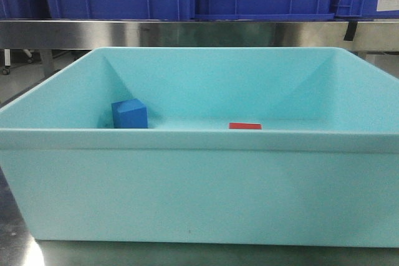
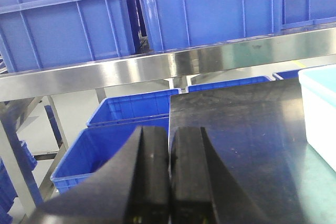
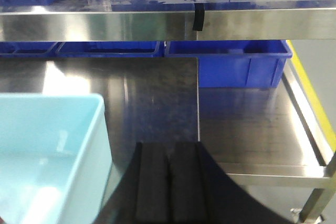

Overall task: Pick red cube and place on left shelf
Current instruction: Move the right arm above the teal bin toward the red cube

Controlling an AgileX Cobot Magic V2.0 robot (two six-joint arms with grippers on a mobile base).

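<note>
Sitting on the floor of the pale turquoise plastic tub point(image 1: 199, 179), the small bright-red cube point(image 1: 245, 126) lies well right of the blue cube point(image 1: 129, 114).
The left gripper point(image 2: 169, 136) and the right gripper point(image 3: 168, 151) are both pressed closed and empty; the brushed-steel left shelf point(image 1: 187, 32) stands behind the tub.
</note>
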